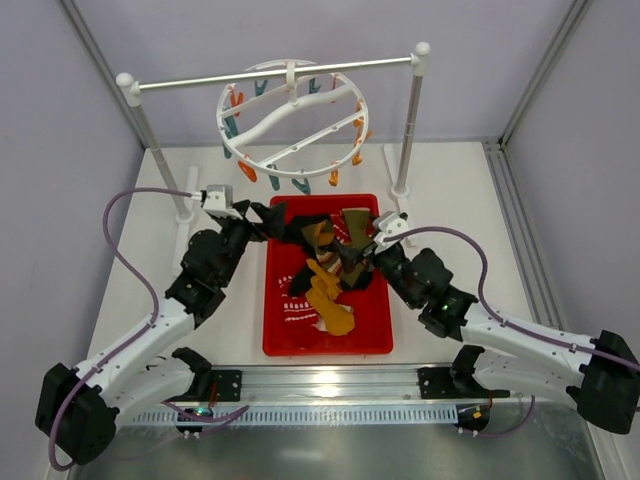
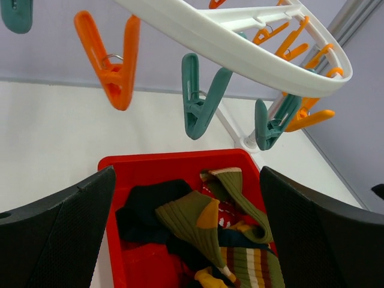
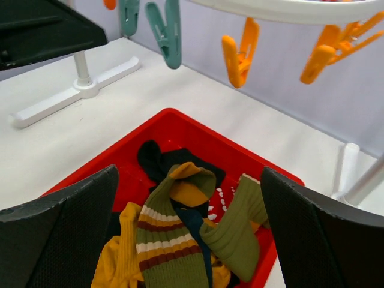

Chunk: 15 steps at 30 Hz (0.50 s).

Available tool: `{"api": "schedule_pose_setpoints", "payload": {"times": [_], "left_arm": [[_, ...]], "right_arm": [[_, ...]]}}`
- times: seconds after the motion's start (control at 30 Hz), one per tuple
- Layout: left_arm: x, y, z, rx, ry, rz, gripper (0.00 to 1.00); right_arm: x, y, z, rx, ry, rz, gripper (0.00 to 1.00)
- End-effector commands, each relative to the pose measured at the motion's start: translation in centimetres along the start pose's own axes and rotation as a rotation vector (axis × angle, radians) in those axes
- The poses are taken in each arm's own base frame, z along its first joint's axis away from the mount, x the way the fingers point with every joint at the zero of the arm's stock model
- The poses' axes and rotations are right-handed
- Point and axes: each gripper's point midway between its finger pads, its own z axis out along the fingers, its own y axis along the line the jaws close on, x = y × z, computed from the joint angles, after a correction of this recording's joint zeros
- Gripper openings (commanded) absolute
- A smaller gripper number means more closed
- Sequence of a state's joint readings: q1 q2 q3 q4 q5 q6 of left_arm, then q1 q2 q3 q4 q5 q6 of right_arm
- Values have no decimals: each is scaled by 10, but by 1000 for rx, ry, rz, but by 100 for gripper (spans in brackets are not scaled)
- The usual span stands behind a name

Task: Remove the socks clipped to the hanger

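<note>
The white ring hanger [image 1: 290, 85] hangs from the bar with orange and teal clips round its rim, and I see no sock on any visible clip. The socks [image 1: 328, 268], olive, striped, mustard, navy and black, lie heaped in the red tray [image 1: 325, 350]. My left gripper [image 1: 268, 218] hovers open over the tray's back left corner. My right gripper [image 1: 362, 245] hovers open over its back right. In the left wrist view the open gripper [image 2: 187, 174] frames the socks [image 2: 204, 222] below the hanger [image 2: 240, 45]. The right wrist view shows the same: gripper [image 3: 189, 174], socks [image 3: 180, 240], hanger [image 3: 288, 9].
The silver bar [image 1: 270, 73] rests on two white-capped posts [image 1: 405, 120] with flat feet [image 3: 78, 90] beside the tray. A red sock with white pattern [image 1: 300, 312] lies in the tray. Clips [image 2: 198, 102] dangle just above both grippers. Enclosure walls stand on three sides.
</note>
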<state>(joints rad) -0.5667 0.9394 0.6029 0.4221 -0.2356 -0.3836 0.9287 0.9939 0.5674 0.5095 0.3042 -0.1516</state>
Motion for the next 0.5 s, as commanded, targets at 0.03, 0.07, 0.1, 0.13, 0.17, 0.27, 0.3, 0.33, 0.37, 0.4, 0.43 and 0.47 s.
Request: {"api": "schedule_pose_setpoints", "payload": {"times": [0.03,0.07,0.1,0.13,0.17,0.27,0.3,0.33,0.37,0.4,0.43,0.47], "left_arm": [[-13,12,-8,-52,-51,13,100],[-12,15,-12,-60,-56,15,99],[-12,17,-14,-67,-60,16,100],[-11,21,-17,-82,-67,17,100],[-10,24,-21,-90,-79,16,100],[-10,32,-26,-125,-85,21,100],[-11,34,-28,-133,-86,21,100],[-11,36,-29,-145,-87,22,100],[-11,38,-30,-152,-85,25,99],[-11,38,-30,-156,-84,27,100],[-10,39,-29,-157,-80,31,100],[-10,40,-29,-163,-79,34,100]], "right_arm": [[-27,-31,-20,136,-124,18,100],[-36,-42,-27,186,-162,36,100],[-29,-47,-32,211,-159,32,99],[-29,-52,-35,235,-171,35,100],[-34,-61,-39,271,-200,51,100],[-24,-81,-40,332,-202,77,100],[-16,-93,-40,357,-192,73,100],[-14,-97,-39,364,-194,93,100],[-12,-101,-39,375,-194,96,100],[-8,-107,-39,388,-186,95,100],[-8,-109,-39,394,-188,97,100],[-6,-111,-40,402,-185,96,100]]}}
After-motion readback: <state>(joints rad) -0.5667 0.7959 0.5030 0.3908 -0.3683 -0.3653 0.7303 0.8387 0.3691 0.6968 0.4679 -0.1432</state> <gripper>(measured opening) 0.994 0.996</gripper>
